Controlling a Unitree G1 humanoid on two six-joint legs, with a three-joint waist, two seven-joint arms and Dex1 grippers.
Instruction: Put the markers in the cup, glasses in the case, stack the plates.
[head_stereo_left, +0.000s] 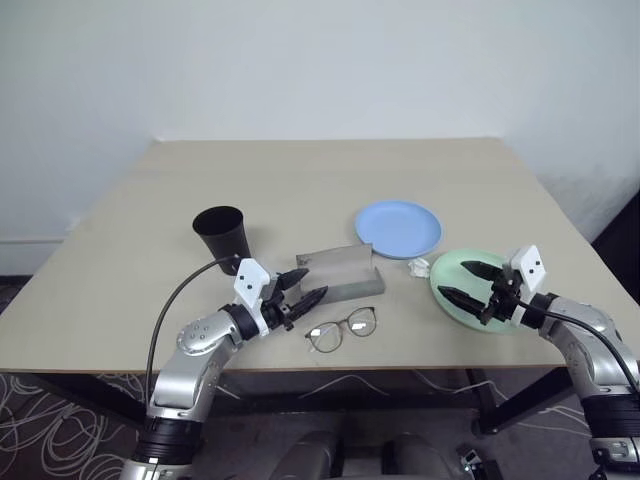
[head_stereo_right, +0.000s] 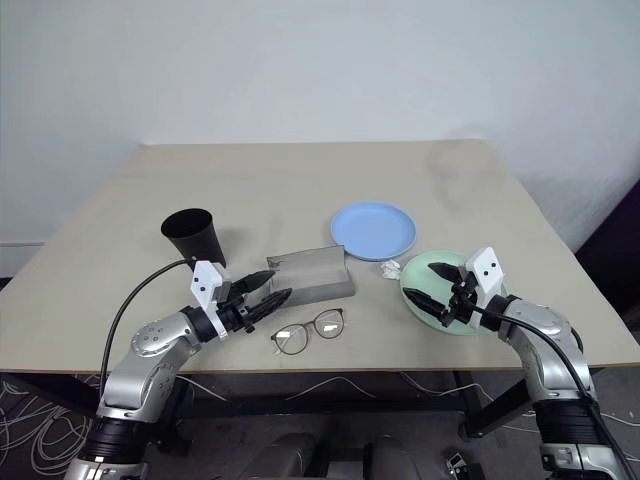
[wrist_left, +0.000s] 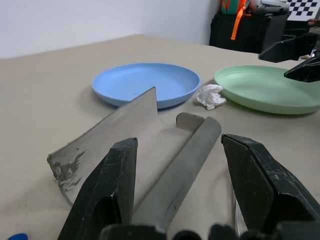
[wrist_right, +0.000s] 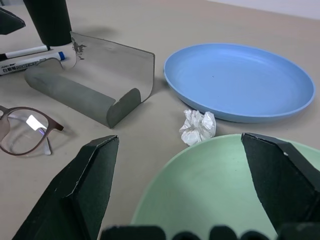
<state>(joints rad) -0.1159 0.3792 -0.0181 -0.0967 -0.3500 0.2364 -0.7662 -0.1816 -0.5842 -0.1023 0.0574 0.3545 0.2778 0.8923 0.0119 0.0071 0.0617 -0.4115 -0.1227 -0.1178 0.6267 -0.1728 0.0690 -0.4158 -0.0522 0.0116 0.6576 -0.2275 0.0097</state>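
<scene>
Left gripper (head_stereo_left: 304, 286): black fingers spread, empty, just short of the open grey rectangular case (head_stereo_left: 345, 272). Right gripper (head_stereo_left: 466, 284): fingers wide apart, empty, over the mint green round plate (head_stereo_left: 455, 276). Thin dark wire-frame glasses (head_stereo_left: 342, 329) on the tan table (head_stereo_left: 300, 180), in front of the case. Light blue round plate (head_stereo_left: 398, 228) behind. Matte black tapered cup (head_stereo_left: 222, 234) upright, left of case. Two white markers (wrist_right: 29, 56) flat beside the cup. Crumpled white scrap (wrist_right: 198, 126) between plates.

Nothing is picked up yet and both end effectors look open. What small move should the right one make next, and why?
Probably ease the right end effector down and forward until its open fingers straddle the left rim of the mint green plate. It already hangs open over that plate, and the light blue plate lies separate just beyond, with a white crumpled scrap between them, so stacking looks like the closest job.
</scene>
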